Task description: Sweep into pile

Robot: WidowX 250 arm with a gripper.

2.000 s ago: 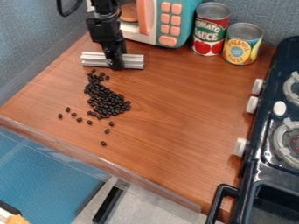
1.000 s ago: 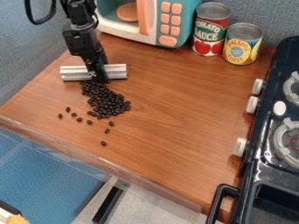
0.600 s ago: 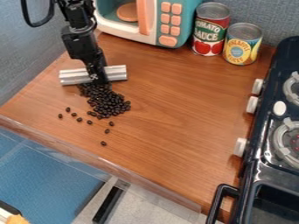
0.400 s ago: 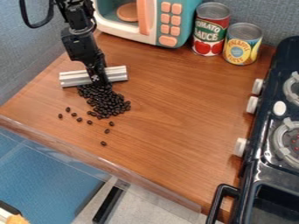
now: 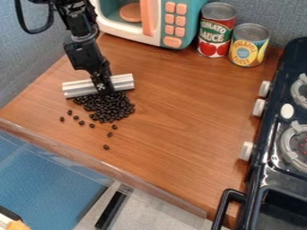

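Here we are at the counter (image 5: 186, 108); the gripper (image 5: 103, 91) is closed on the middle of a silver bar (image 5: 123, 82), which lies slantwise w/ its wall-side end nearer the front edge; dark beans (image 5: 108, 108) sit bunched right against the bar's near side, a handful of strays (image 5: 81, 122) apart, one loose bean (image 5: 106, 147) out front on its own. Now the risk, IMO: push on at that slant and the beans prob. spill round an end, b/c the bar is flat w/ no lip; lift it a touch and some roll under; a fast shove could send the strays toward the front edge (image 5: 129, 177) and maybe off; grip only mid-bar, so a lopsided load might twist it.
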